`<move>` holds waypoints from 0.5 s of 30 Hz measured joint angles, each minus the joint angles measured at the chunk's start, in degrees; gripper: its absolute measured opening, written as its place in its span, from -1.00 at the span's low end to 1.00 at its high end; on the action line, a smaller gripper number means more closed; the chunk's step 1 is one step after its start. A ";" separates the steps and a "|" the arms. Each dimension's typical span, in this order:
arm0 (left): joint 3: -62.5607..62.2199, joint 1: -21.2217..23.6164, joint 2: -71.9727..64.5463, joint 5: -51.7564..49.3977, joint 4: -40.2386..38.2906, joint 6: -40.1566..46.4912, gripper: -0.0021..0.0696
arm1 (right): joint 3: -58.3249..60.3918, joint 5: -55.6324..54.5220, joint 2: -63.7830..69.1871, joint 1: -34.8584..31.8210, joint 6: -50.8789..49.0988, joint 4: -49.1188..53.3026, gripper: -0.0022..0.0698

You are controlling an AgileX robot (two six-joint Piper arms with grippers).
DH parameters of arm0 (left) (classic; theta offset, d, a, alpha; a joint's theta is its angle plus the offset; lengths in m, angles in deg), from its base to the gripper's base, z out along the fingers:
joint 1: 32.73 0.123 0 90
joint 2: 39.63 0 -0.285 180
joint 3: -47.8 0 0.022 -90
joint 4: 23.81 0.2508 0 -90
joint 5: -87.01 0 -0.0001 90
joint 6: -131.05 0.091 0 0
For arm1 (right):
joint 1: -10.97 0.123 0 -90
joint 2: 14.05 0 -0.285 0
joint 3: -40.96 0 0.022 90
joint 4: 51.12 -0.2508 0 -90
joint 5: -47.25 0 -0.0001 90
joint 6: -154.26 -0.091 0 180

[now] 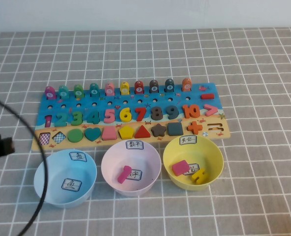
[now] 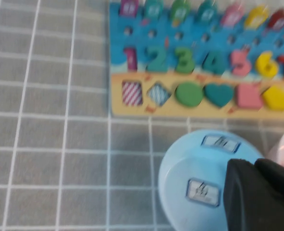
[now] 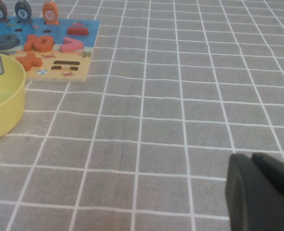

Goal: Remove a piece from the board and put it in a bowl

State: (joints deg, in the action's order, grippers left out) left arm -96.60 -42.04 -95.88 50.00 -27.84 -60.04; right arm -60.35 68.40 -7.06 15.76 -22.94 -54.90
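High view: the piece [image 1: 49,92] is sitting on the board's [image 1: 130,115] far-left end; the left gripper [image 1: 0,146] (seemingly shut, empty) is hovering left of the bowl [image 1: 65,177]; the right gripper [image 3: 257,192] is out of frame, also seemingly shut.

board [image 1: 130,110] behind three bowls | bowl [image 1: 65,178] leftmost | piece [image 1: 49,92] on board's far-left end

Left hand [image 2: 257,192], right hand [image 3: 262,192] low.

The board [image 1: 130,115] looks like painted wood, its pieces matt. The light blue bowl [image 1: 65,178], pink bowl [image 1: 131,168] and yellow bowl [image 1: 193,162] are smooth plastic with paper labels. A checked cloth covers the worktop [image 1: 253,73].

The left gripper [image 2: 257,197] hangs left of the light blue bowl; the right gripper [image 3: 262,192], matt black, hangs over bare cloth beside the yellow bowl.
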 joint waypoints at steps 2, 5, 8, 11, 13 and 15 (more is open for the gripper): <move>-3.46 0.00 -5.49 -3.37 0.65 0.38 -0.94 | 0.00 0.00 0.00 0.00 0.00 0.00 -0.99; -9.49 0.00 -13.60 -9.08 1.14 1.87 -0.94 | 0.00 0.00 0.00 0.00 0.00 0.00 -0.99; -15.00 0.00 -20.46 -13.01 1.18 4.16 -0.94 | 0.00 0.00 0.00 0.00 0.00 0.00 -0.99; -20.54 0.00 -26.52 -15.70 1.27 5.11 -0.94 | 0.00 0.00 0.00 0.00 0.00 0.00 -0.99; -23.77 0.00 -30.50 -17.14 1.50 5.56 -0.94 | 0.00 0.00 0.00 0.00 0.00 0.00 -0.99; -26.94 0.00 -34.01 -18.85 1.52 5.70 -0.94 | 0.00 0.00 0.00 0.00 0.00 0.00 -0.99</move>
State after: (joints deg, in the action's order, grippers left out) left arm -123.54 -42.04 -129.89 31.15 -26.31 -54.34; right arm -60.35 68.40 -7.06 15.76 -22.94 -54.90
